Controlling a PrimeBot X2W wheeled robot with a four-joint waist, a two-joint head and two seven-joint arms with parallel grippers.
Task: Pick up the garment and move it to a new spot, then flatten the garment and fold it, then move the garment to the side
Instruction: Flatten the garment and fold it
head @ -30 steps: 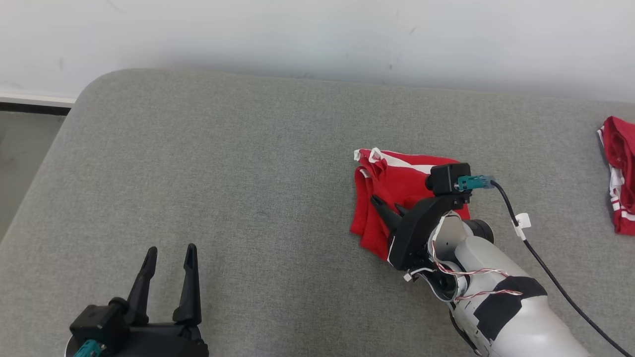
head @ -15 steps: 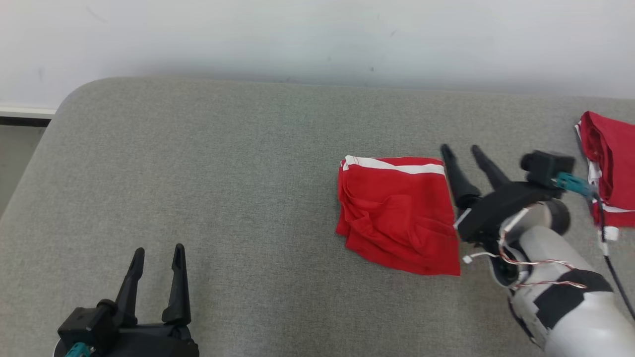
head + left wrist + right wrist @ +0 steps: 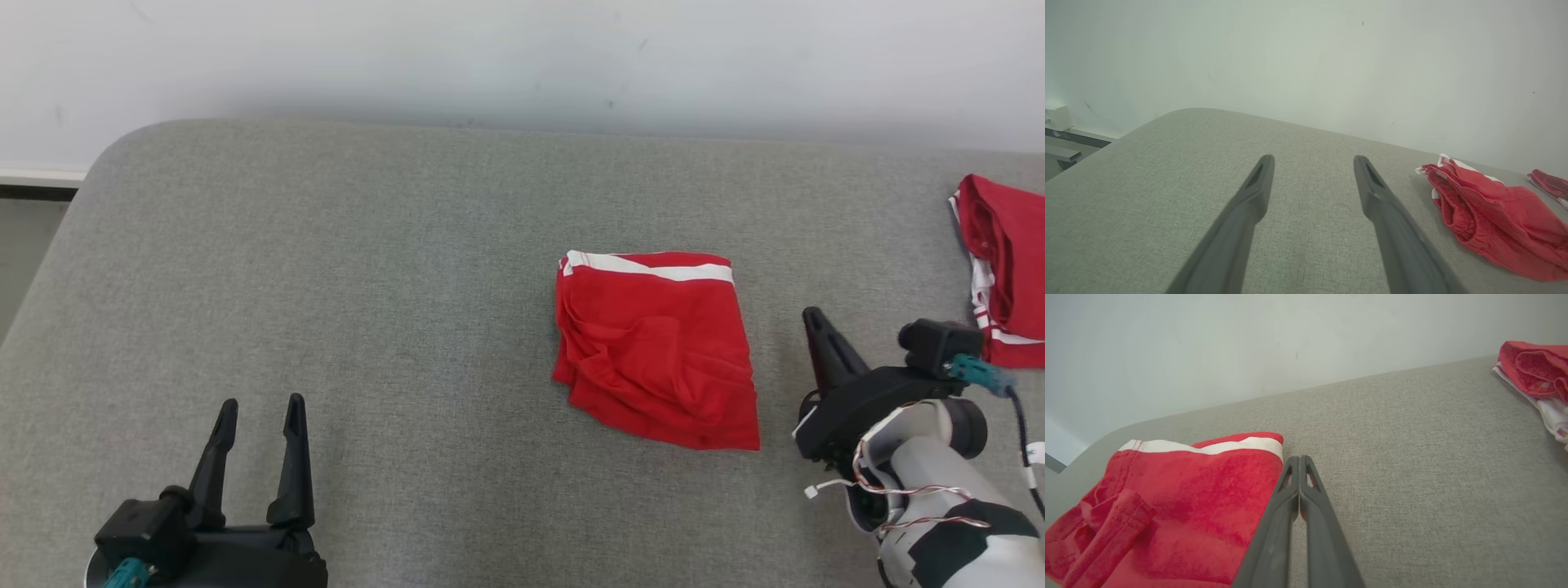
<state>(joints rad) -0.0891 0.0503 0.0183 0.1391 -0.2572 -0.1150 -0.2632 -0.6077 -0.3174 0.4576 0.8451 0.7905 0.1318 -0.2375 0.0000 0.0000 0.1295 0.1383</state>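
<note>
- Two tools: the right tool (image 3: 812, 317) has its fingers pressed together, holding nothing, just right of the garment; the left tool (image 3: 262, 403) stands wide and empty, near left.
- Two red garments on one grey worktop (image 3: 367, 286): the folded garment (image 3: 653, 351) lies mid-right, and a bunched garment (image 3: 1000, 261) lies at the far right edge.

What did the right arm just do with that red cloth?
The right gripper let go of the folded red garment with the white band, drew back to its right and toward the robot, and shut empty beside it. The garment settled flat on the grey cushion. The open left gripper and the second red garment at the far right stayed put.
</note>
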